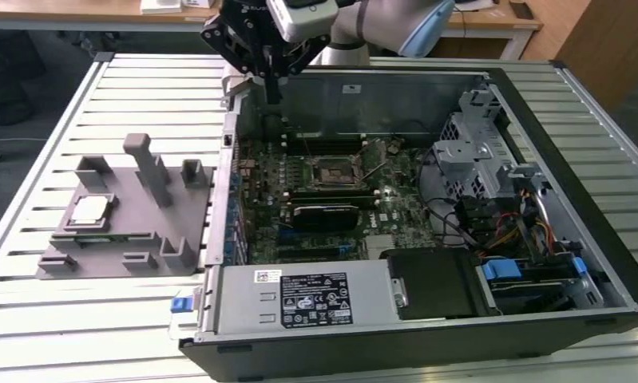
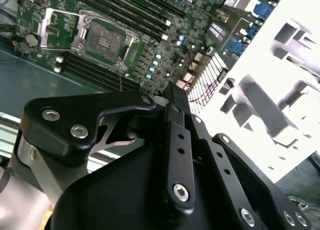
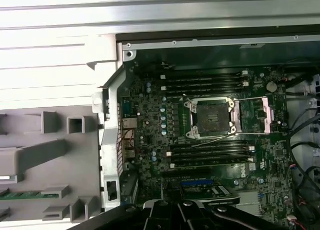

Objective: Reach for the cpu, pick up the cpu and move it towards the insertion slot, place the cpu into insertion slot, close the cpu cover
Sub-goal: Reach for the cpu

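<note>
Nearest, the cpu (image 1: pixel 89 211) lies on a grey fixture (image 1: pixel 137 239) beside the computer case (image 1: pixel 404 355). Inside, the insertion slot (image 1: pixel 330 172) sits bare, cpu cover (image 3: pixel 269 115) flipped back. Beyond, the gripper (image 1: pixel 271 94) hangs pinched together and empty.

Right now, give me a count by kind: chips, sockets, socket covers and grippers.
Chip: 1, on the grey fixture
Socket: 1, empty
Cover: 1, swung open
Gripper: 1, away from the chip
Total: 4
</note>
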Available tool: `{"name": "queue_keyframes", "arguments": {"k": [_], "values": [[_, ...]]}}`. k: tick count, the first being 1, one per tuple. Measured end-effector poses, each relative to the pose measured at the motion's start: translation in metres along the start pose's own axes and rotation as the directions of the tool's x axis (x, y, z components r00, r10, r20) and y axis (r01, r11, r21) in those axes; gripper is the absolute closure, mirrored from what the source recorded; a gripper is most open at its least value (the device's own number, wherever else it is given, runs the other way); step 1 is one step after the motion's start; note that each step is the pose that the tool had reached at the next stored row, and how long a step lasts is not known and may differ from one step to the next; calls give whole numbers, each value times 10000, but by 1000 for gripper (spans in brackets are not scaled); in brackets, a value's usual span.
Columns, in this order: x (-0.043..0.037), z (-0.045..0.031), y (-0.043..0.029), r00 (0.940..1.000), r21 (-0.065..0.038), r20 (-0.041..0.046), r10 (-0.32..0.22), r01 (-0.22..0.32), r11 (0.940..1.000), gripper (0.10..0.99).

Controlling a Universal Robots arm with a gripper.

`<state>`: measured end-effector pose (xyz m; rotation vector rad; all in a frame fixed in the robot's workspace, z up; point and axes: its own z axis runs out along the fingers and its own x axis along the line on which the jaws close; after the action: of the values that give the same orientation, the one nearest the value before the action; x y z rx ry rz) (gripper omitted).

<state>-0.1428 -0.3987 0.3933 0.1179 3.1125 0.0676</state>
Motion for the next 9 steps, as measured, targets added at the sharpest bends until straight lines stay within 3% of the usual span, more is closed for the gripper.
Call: {"name": "queue_keyframes", "arguments": {"k": [9], "values": [[219,-4,-9,10000,0,0,0,0,10000,980]]}}
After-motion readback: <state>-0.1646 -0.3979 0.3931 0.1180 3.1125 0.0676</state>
